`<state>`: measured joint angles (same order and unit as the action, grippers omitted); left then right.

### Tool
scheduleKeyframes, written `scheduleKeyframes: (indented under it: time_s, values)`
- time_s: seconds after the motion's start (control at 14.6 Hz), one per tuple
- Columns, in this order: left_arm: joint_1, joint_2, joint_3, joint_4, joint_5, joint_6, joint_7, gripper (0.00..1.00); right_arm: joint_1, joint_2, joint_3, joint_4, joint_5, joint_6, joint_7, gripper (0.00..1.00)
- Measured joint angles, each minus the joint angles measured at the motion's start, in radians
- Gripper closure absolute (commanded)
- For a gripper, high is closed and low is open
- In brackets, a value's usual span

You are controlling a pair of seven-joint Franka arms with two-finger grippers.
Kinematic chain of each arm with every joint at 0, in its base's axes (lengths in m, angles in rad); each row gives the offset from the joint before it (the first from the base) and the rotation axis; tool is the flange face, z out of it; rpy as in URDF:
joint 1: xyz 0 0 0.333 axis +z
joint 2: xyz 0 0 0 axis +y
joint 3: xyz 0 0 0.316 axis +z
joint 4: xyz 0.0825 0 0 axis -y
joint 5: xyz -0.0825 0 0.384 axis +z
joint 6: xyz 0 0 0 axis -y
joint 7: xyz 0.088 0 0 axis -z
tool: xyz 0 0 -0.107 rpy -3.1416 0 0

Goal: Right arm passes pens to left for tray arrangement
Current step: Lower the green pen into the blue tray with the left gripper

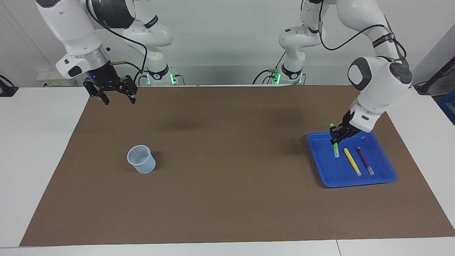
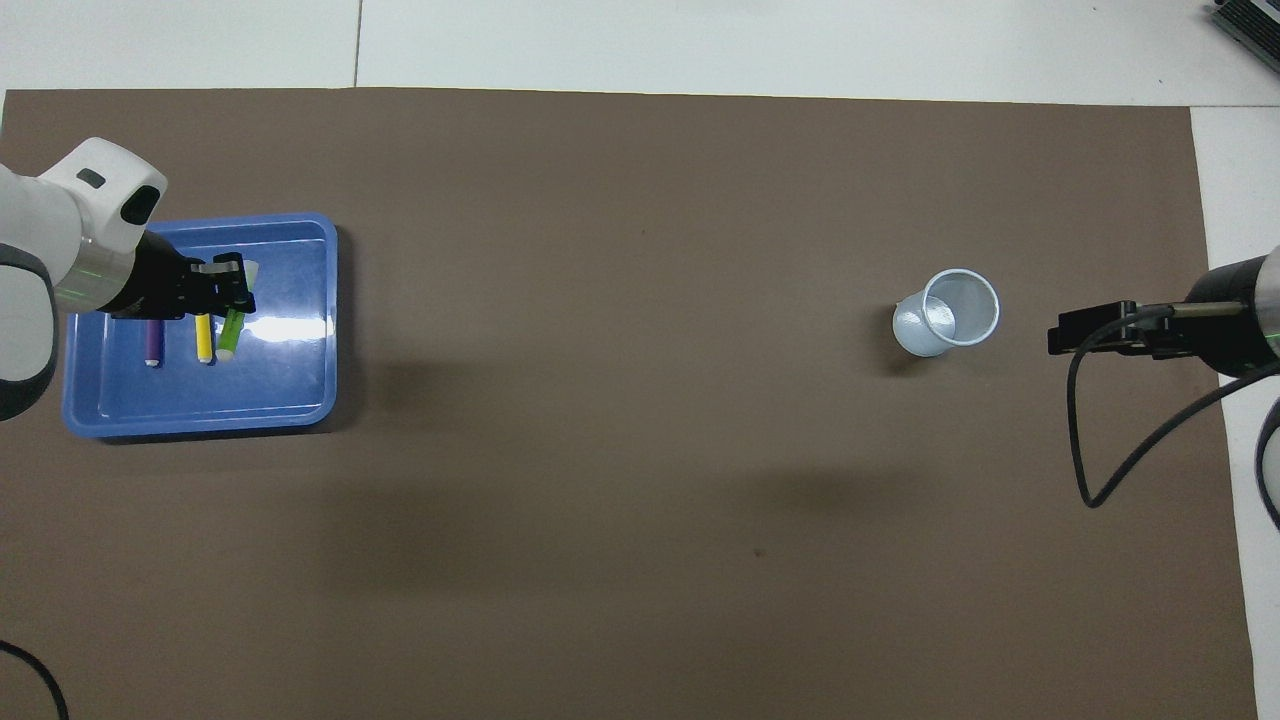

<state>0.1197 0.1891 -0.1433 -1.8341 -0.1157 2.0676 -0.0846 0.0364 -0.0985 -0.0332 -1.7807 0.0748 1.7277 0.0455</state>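
The blue tray (image 1: 325, 161) (image 2: 285, 395) lies at the left arm's end of the mat. A yellow pen (image 1: 352, 161) (image 2: 203, 340) and a purple pen (image 1: 365, 160) (image 2: 152, 343) lie side by side in it. My left gripper (image 1: 337, 137) (image 2: 235, 298) is over the tray, shut on the green pen (image 1: 336, 150) (image 2: 230, 335). That pen hangs steeply tilted, its pale lower tip in the air well above the tray floor. My right gripper (image 1: 120, 101) (image 2: 1070, 335) waits open and empty, raised over the mat at the right arm's end.
A small translucent cup (image 1: 141, 159) (image 2: 948, 312) stands upright on the brown mat (image 1: 227, 160) toward the right arm's end, with no pen in it. White table surrounds the mat.
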Motion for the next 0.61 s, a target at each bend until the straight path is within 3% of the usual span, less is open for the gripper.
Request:
scheduleKeyframes:
  time_s: [0.61]
  values:
    - [0.041,0.150,-0.001,-0.002,0.017,0.207,0.081,1.00,-0.004,0.000,-0.003,0.000,0.000,-0.003,0.000,0.00]
